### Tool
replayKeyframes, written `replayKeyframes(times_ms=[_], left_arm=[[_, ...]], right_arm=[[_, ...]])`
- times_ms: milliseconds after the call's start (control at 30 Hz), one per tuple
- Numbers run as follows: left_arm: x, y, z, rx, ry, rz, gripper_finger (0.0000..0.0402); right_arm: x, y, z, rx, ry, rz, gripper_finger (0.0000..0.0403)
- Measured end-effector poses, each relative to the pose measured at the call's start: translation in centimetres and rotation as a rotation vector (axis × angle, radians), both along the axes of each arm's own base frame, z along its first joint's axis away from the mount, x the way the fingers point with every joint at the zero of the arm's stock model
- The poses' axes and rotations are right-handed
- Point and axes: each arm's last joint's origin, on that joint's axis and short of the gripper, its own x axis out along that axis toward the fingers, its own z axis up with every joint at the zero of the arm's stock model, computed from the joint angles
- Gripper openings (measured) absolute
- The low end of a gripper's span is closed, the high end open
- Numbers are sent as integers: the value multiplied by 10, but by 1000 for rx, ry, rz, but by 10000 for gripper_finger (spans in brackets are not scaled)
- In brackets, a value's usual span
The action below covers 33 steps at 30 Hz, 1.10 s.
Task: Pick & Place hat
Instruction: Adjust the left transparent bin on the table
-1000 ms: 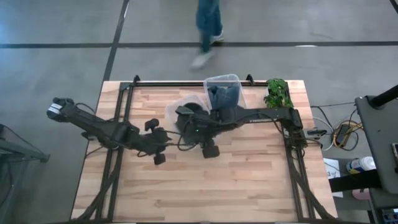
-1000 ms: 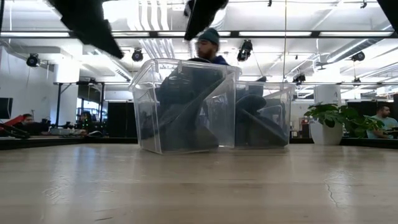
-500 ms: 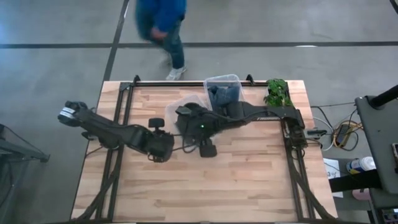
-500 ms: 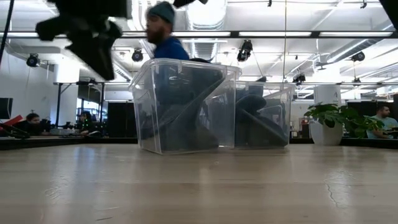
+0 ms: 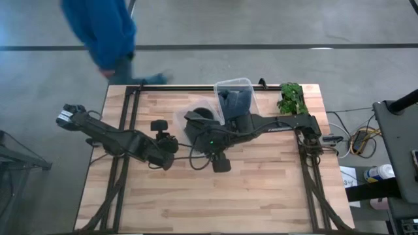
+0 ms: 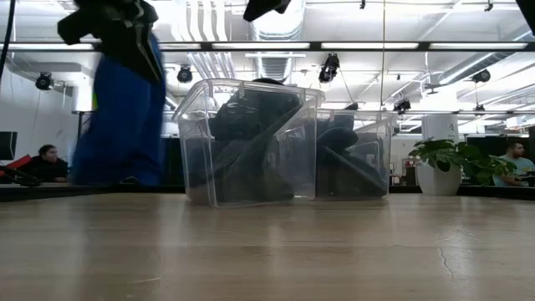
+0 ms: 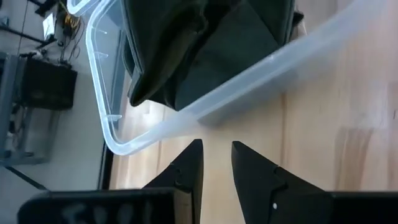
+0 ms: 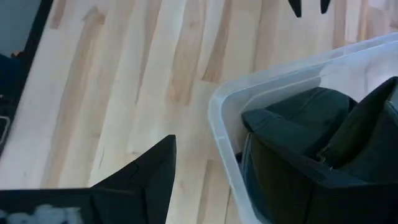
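Note:
A dark hat (image 7: 205, 50) (image 8: 298, 130) lies in the nearer clear bin (image 5: 186, 112) (image 6: 251, 142), which stands on the table. More dark hats (image 5: 234, 102) fill the farther clear bin (image 5: 234, 83). My right gripper (image 5: 194, 121) (image 8: 205, 180) is open over the nearer bin's rim (image 8: 224, 124). One finger (image 8: 149, 180) stands outside the wall, and the other is lost against the dark hat. My left gripper (image 5: 172, 140) (image 7: 216, 155) hovers just left of that bin, narrowly open and pointing at its wall (image 7: 186, 121). My right gripper straddles the nearer bin's rim from above, one finger outside the wall. The inner finger cannot be told apart from the dark hat, so I cannot tell whether it touches the hat or the bin.
A potted plant (image 5: 292, 98) (image 6: 451, 159) stands at the far right corner. A person in blue (image 5: 101, 32) (image 6: 125, 109) walks past beyond the far left edge. Bare wood (image 5: 215, 196) fills the near half of the table.
My left gripper has turned at the wrist and shifted a little toward the far edge beside the nearer bin. The right arm has stayed over the bin. The person has walked from right to left behind the table.

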Motion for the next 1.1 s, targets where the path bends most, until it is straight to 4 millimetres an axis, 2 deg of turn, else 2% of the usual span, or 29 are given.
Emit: replayKeyframes(times_ms=[200,300,467,600,800,933,1100], left_arm=[[-7,-7,-16,60,148,-159,78],[-8,-10,-20,75,165,-203,78],[-2,-11,-13,56,100,-207,78],[1,-11,-15,29,108,-215,78],[5,-14,-16,8,98,-230,78],[10,-17,-7,-1,45,-242,78],[13,-17,6,4,-17,-210,78]], right_arm=[[5,0,-11,0,-4,-3,203],[7,0,-13,1,-14,-10,203],[11,-5,-20,15,-20,-39,203],[12,-11,-26,25,-9,-75,203],[14,-36,-31,50,7,-258,203],[15,-50,-37,69,25,-362,203],[12,-58,-55,66,104,-403,203]])
